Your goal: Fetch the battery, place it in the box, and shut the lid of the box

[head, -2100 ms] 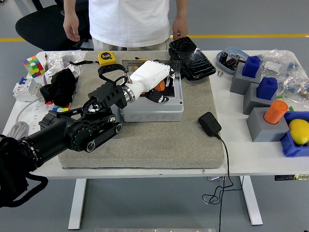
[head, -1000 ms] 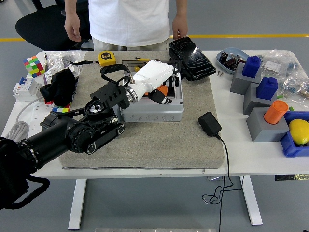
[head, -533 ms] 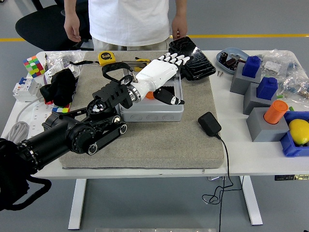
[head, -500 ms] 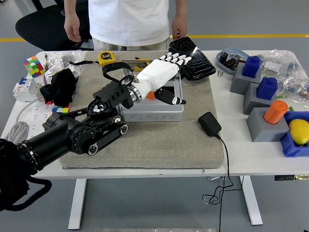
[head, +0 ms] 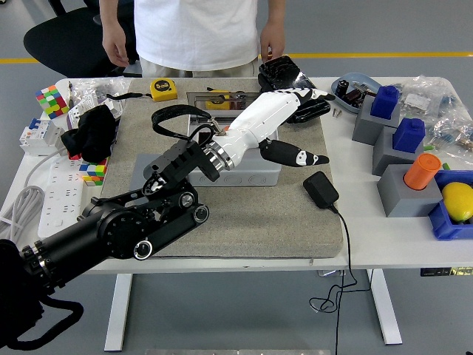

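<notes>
Now robot hand [head: 284, 122] over box [head: 244, 166], lid [head: 295, 89] beyond.

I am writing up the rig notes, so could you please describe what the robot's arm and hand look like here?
The left arm is black, built of chunky segments with round silver-ringed joint caps and a black cable looping above the wrist. A metallic ring joins it to the left hand, which has a white shell and black fingers with white segments.
</notes>
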Robot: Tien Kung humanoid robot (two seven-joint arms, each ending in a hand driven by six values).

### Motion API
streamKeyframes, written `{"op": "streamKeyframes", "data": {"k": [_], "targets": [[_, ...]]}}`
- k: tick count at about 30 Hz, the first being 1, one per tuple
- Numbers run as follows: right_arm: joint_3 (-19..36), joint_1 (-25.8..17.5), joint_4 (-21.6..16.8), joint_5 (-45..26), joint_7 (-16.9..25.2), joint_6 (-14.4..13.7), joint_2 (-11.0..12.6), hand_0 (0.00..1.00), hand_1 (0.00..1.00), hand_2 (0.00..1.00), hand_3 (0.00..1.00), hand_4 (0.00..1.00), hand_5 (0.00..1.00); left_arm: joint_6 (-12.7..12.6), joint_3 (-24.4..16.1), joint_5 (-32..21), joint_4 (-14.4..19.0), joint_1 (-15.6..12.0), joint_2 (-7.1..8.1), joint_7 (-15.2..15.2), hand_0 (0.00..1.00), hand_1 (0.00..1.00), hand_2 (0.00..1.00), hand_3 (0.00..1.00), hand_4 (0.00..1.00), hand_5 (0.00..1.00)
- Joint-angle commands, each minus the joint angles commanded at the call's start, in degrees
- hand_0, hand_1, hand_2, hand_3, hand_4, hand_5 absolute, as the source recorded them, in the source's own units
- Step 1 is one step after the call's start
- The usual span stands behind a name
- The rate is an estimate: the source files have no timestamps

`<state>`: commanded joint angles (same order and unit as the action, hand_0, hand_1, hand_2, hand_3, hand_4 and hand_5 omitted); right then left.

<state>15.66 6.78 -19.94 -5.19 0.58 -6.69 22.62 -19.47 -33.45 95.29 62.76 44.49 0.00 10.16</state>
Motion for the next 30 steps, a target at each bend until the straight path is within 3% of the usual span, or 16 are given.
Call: {"op": "streamKeyframes", "data": {"k": [2,3,8,9,16,23,30], "targets": [[0.1,-0.1,0.0,0.0,0.0,0.0,0.0,0.575,0.625,0.654,0.548,0.942,0.488,0.4,-0.5,0.0,1.1,-1.2,0.48,-0.6,0.405,0.547,0.558,0.556,0.998,0.39],[0.2,-0.2,0.0,0.0,0.0,0.0,0.0,0.575,0.625,0.654,0.548,0.942,0.487,0.8,-0.9,0.1,1.8,-2.0,1.38,-1.1,0.448,0.581,0.582,0.548,0.998,0.395],[0.3,-0.4,0.0,0.0,0.0,0.1,0.1,0.575,0.625,0.654,0.548,0.942,0.487,1.5,-2.2,0.7,2.9,-4.9,4.9,-2.1,0.448,0.581,0.582,0.548,0.998,0.395],[0.4,-0.4,0.0,0.1,0.0,0.1,0.1,0.575,0.625,0.654,0.548,0.942,0.488,1.6,-2.5,0.8,2.9,-5.6,5.59,-2.2,0.541,0.639,0.629,0.594,0.998,0.413],[0.9,-0.3,0.0,0.3,0.1,0.0,0.2,0.575,0.625,0.654,0.548,0.942,0.487,2.0,-3.4,0.9,2.5,-8.1,8.81,-2.5,0.543,0.639,0.631,0.591,0.998,0.421],[0.8,-0.4,0.0,0.2,0.1,0.1,0.3,0.575,0.625,0.654,0.548,0.942,0.487,2.0,-3.5,1.2,1.0,-8.9,10.2,-2.5,0.54,0.645,0.636,0.602,0.998,0.426],[0.9,-0.3,0.0,0.3,0.1,0.0,0.2,0.576,0.626,0.654,0.548,0.942,0.487,1.7,-3.8,1.3,-0.8,-8.7,9.67,-2.1,0.552,0.644,0.635,0.603,0.998,0.426]]}}
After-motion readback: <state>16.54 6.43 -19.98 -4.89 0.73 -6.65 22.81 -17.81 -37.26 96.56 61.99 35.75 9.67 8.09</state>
